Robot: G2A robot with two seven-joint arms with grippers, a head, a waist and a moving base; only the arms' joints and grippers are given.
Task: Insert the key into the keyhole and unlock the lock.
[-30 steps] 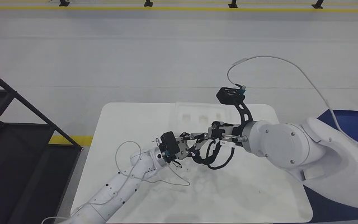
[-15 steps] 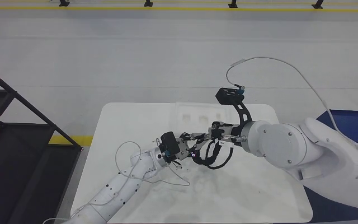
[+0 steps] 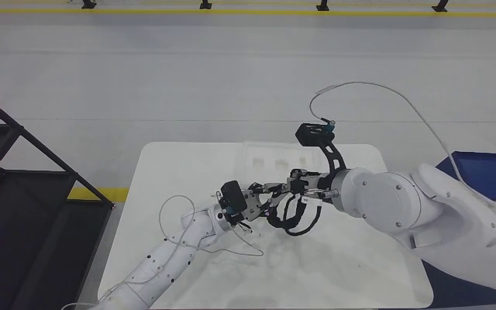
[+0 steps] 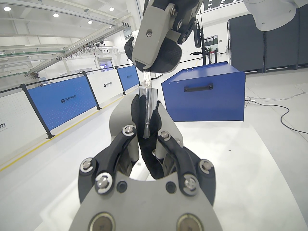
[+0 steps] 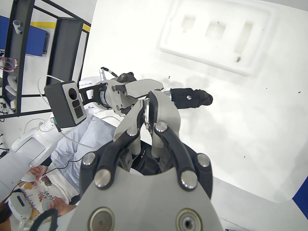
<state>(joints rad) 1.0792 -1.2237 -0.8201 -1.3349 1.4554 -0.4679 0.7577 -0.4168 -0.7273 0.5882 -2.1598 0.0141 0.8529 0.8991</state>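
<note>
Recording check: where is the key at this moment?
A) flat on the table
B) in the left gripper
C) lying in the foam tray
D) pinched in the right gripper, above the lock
D: the right gripper pinches the key, its blade pointing down onto the lock clamped in the left gripper.

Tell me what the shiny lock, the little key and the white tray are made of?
The shiny silver lock is probably polished metal; it mirrors light like chrome. The thin silvery key is likely metal too: it glints, but it's small. The white tray with rectangular pockets looks like matte foam, with soft rounded cut edges.
</note>
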